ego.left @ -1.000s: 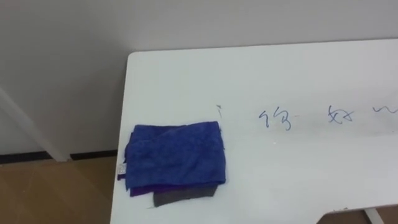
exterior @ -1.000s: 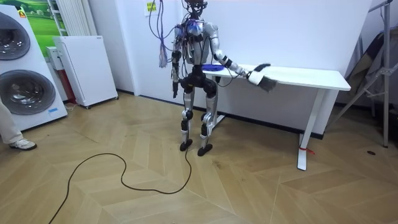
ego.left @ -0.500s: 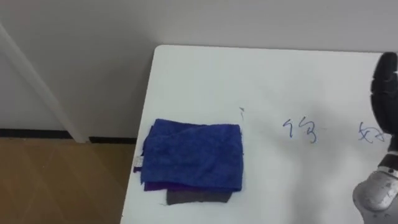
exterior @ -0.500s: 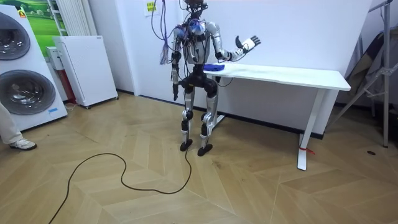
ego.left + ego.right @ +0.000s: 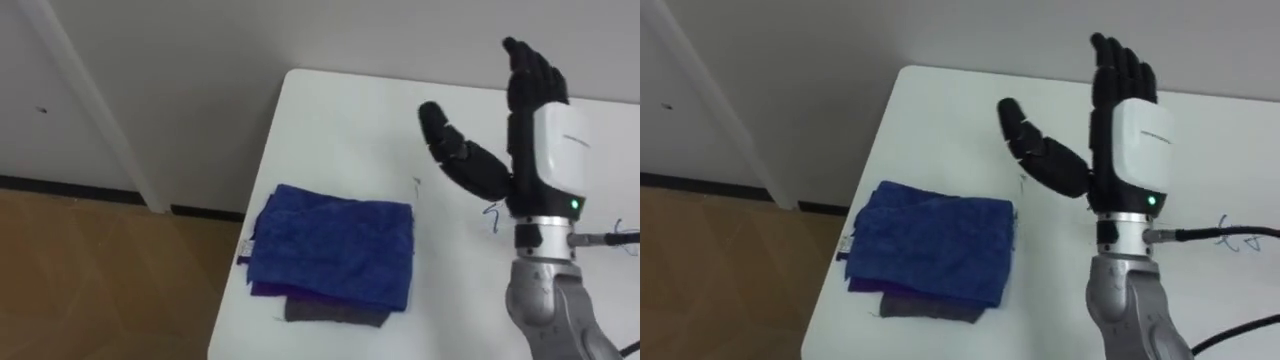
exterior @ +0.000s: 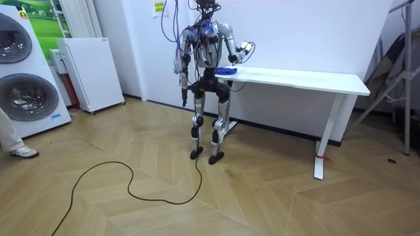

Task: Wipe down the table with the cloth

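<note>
Blue folded terry cloth (image 5: 335,250) is stacked on the white rectangular tabletop (image 5: 340,120), close to its left end and near edge. A purple cloth layer (image 5: 268,290) and a grey cloth layer (image 5: 335,313) are seen protruding beneath it at the near side. The right hand (image 5: 545,150) is held raised above the tabletop, to the right of the stack, with its white back plate turned toward the camera. Its fingers (image 5: 528,75) are extended and spread, and nothing is gripped. The cloth stack is located to the left of and below the fingers, apart from them and not touched. Blue marker scribbles (image 5: 1238,240) are visible on the tabletop to the right of the wrist. In the room view, the robot is positioned upright at the tabletop's end on the room view's left, with the left hand (image 6: 184,98) hung low at its side.
</note>
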Controlling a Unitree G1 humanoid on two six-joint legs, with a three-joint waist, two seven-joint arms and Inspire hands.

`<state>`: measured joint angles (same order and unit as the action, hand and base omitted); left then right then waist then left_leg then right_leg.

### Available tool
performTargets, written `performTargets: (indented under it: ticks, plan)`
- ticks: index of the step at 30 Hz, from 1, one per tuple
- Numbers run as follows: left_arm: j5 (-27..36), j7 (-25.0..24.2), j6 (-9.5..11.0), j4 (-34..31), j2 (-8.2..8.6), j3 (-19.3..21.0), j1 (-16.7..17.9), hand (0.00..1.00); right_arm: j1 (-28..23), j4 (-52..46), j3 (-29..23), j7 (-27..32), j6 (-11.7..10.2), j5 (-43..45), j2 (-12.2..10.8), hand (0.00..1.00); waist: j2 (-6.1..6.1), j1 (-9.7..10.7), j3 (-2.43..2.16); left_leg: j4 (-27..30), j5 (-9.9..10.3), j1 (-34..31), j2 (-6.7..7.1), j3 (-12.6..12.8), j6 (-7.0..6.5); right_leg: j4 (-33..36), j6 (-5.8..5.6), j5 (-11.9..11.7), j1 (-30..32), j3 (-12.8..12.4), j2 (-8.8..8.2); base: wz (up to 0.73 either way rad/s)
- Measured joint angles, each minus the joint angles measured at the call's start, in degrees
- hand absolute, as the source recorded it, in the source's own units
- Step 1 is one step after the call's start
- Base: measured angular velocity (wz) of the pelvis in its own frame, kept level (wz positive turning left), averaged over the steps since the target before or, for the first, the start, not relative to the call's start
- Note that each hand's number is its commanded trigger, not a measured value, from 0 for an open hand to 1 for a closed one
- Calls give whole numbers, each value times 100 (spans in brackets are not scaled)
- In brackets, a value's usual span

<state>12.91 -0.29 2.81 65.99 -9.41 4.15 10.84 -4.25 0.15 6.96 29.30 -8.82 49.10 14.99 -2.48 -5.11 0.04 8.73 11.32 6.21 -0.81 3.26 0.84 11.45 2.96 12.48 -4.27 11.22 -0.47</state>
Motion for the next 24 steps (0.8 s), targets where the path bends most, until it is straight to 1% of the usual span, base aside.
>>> performTargets:
  ticks: [1, 5, 8, 10, 13, 16, 20, 24]
  plan:
    - [2, -39, 1, 0, 1, -28, -12, 0, -35, 0, 122, -82, 10, 77, 0, 0, 5, -4, 0, 0, 0, 3, 7, -47, 0, 1, -1, 0, -19, 19, -2, 7]
    - [-4, -40, 1, -28, 5, -131, -37, 0, -35, 79, 544, -297, 18, 147, 13, 0, 31, -30, -3, -3, 0, 9, 14, -92, 0, 1, -7, -4, -51, 33, -7, 2]
    - [-11, -37, 2, -38, 8, -134, -129, 0, -35, 165, 808, -602, 93, 268, 48, 0, 24, -32, -1, -8, 0, -2, 16, -131, 0, 1, -8, -4, -68, 145, -24, 11]
    - [-9, -16, 15, -41, 3, -182, -200, 0, -32, 309, 947, -684, 123, 311, 74, 0, 3, -113, 5, -10, -1, 8, 17, -134, -1, 12, -9, -5, -76, 153, -28, 2]
    - [-9, -10, 27, -41, 1, -259, -260, 0, -31, 578, 1014, -788, 138, 330, 75, 0, -58, -167, 21, -9, -2, 2, 21, -157, -3, 16, -9, -6, -85, 168, -34, 5]
    - [-1, -14, 27, -30, -6, -321, -236, 0, -34, 642, 1060, -910, 142, 503, 76, 0, -92, -187, 33, 3, -4, -21, 26, -165, -7, 11, -14, -8, -78, 184, -39, 5]
    - [2, -32, 37, -29, -8, -328, -256, 0, -43, 663, 1221, -954, 123, 511, 88, 0, -98, -257, 38, 28, -7, -54, 31, -165, -12, -59, -22, -14, -62, 176, -37, 1]
    - [-18, -39, 37, -30, -7, -334, -255, 0, -76, 862, 1386, -1045, 131, 534, 90, 0, -105, -317, 31, 35, -7, -63, 44, -174, -12, -84, -36, -32, -86, 174, -37, 2]
